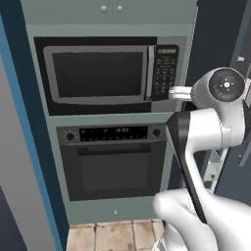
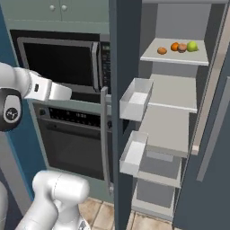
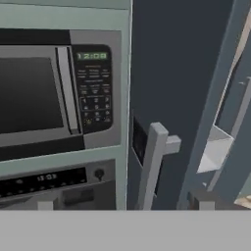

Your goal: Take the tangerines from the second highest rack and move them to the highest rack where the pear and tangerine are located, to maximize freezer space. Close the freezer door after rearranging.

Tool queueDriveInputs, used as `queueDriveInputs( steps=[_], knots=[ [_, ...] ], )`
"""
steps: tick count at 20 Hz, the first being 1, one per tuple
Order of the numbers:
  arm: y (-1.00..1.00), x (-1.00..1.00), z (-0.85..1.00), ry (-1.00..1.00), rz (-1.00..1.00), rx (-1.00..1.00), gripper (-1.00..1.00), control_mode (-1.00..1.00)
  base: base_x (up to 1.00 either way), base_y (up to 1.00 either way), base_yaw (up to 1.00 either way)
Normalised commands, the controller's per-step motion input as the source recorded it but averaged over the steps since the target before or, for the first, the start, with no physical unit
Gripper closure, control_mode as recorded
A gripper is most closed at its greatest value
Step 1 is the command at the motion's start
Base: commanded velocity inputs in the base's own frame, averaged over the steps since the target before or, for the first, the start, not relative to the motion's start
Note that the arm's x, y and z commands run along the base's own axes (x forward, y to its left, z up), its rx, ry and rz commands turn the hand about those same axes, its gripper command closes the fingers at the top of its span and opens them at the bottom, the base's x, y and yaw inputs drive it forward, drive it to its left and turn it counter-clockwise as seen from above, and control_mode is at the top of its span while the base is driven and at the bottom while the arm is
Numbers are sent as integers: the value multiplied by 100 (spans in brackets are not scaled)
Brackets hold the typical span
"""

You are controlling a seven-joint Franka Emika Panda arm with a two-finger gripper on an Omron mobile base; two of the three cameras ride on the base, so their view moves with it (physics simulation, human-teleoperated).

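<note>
Gripper (image 3: 125, 205) stood spread wide and empty, its two small grey tips low in the hand view, aimed at the outer face of the tall dark blue-grey freezer door (image 3: 176, 88) with its pale grey bar handle (image 3: 153, 164) just ahead. Door hung wide open; white box-like door bins (image 2: 134, 99) showed on its inner face.

All fruit lay on the highest rack, a flat pale grey-beige slab (image 2: 152, 56): orange and brownish-orange round tangerines (image 2: 162, 50) beside the yellow-green round pear (image 2: 192, 46). Second highest rack (image 2: 177, 92) lay bare, so the step in hand looked to be closing the door.

To do it well: get behind the door's free edge or push flat near the handle, sweep along the hinge arc, keep the jaws clear of the bins.

Writing: green-grey microwave (image 3: 54, 93) display read roughly "12:08"; keypad legends too small to read. No brands seen.
</note>
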Motion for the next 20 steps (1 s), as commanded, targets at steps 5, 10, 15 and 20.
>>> queueDriveInputs(
  steps=[5,10,15,20],
  knots=[
    [0,0,0,0,0,0,-100,100,76,-1,-9],
    [-17,72,0,8,0,5,-100,-100,16,0,-1],
    [-54,100,0,15,0,16,-100,-100,0,0,0],
    [-67,88,0,18,0,10,-100,-100,0,0,0]
  ],
)
